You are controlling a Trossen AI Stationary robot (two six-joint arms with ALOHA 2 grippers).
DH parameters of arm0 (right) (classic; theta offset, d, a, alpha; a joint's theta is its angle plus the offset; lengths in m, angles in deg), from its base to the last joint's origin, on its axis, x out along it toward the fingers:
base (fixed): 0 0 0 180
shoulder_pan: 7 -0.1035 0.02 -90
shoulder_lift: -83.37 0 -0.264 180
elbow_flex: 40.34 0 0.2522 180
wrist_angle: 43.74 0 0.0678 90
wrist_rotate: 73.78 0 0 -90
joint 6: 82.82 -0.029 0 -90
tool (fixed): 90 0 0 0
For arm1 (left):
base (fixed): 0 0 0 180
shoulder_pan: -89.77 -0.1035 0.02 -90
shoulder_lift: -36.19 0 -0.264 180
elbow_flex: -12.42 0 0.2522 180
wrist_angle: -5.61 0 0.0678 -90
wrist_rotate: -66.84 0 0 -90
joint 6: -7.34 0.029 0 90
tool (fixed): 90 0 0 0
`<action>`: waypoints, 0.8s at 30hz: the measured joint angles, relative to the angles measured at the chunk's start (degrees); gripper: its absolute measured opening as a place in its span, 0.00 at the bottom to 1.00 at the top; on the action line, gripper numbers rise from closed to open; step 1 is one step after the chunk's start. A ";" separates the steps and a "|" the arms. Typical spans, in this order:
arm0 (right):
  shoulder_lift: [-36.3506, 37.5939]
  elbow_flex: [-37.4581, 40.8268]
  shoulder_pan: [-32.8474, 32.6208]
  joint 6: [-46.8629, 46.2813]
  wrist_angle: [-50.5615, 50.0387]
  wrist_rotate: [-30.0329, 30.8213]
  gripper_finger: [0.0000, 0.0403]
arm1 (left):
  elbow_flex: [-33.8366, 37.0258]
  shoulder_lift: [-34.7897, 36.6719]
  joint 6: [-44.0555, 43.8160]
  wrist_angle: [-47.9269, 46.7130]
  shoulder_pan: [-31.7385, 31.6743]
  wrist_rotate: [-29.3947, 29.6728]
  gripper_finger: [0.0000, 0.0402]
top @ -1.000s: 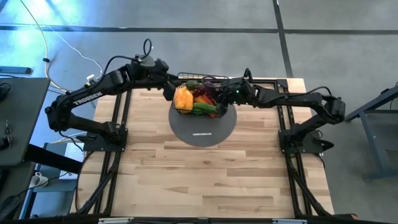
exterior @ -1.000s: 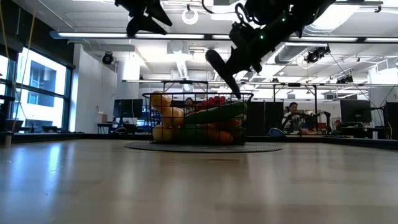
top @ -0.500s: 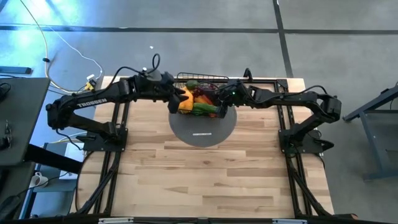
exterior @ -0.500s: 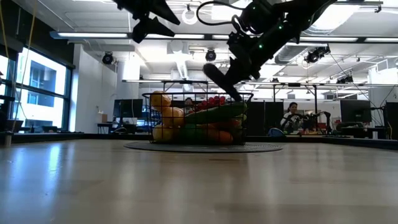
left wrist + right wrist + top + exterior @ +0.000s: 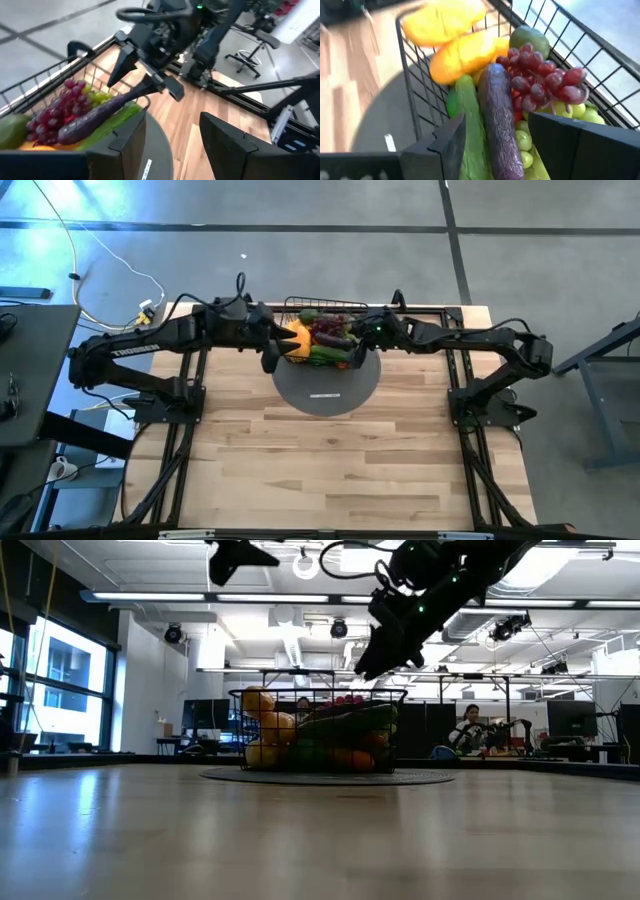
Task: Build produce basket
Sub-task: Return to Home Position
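High view: basket (image 5: 326, 301), heaped with produce (image 5: 318, 340), sits on grey mat (image 5: 326, 390). Left gripper (image 5: 270, 360) and right gripper (image 5: 357, 357) flank it, fingers released, empty. Loading appears complete; the arms should next retract home, clearing the rim.

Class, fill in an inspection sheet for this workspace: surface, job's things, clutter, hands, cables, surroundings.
Surface: wooden table, grey round mat under the basket.
Job's things: basket filled with produce; eggplant on top, beside red grapes and cucumber.
Clutter: nothing seen.
Hands: left hand open, empty, raised beside the basket; right hand open, empty, above it.
Cables: white cables on the floor beyond the table.
Surroundings: office room, a person seated far behind.
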 joint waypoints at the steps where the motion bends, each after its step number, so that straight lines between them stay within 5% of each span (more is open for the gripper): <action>1: 0.60 0.00 0.00 -0.95 -0.02 0.04 0.49 | 0.00 0.58 0.41 0.05 0.40 0.01 0.43; 7: 5.21 0.00 -0.01 -5.78 0.32 0.09 0.49 | 2.01 3.72 1.29 2.20 3.18 1.26 0.43; 24: 18.39 -0.04 -3.74 -10.41 1.78 0.07 0.49 | 36.94 27.75 -5.80 30.07 7.93 1.29 0.43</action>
